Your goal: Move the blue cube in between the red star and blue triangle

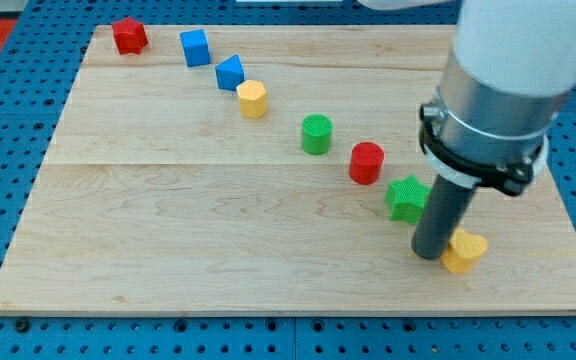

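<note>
Blue pegboard surrounds a pale wooden table (218, 230) on which the blocks lie in a loose diagonal, running from the view's bottom right up to its top left.

Nearest, my tip (429, 254) rests on the wood at the view's lower right, touching or almost touching the yellow heart (465, 251), which sits just to its right. There is no hand on this arm, only the rod, so nothing is held or gripped; blocks can only be shoved along the surface. Just above the tip is the green star (406, 198), partly behind the rod. Farther up the line come the red cylinder (366, 162), the green cylinder (316, 133) and the yellow hexagonal block (253, 99).

Farthest away, near the view's top left, sit the task's things: the blue triangle (230, 71) just beside the yellow block, then the blue cube (195, 47), then the red star (129, 35) at the corner. The cube already lies roughly between the star and the triangle, nearer the triangle. I judge the task nearly or fully met, which may be why the tip stands well apart from all three.
</note>
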{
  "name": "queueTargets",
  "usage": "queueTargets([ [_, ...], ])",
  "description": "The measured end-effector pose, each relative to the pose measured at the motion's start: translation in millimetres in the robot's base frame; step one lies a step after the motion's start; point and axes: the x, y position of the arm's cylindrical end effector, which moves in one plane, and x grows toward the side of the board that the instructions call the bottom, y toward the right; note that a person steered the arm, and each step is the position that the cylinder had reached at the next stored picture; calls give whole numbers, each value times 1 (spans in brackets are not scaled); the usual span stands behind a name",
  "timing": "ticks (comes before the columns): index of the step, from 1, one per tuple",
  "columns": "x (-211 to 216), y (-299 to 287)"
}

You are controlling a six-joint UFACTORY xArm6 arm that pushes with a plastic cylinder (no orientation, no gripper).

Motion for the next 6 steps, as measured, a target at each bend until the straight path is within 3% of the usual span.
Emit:
queueTargets([
  [3,-9,27],
  [5,7,-124],
  [6,12,-161],
])
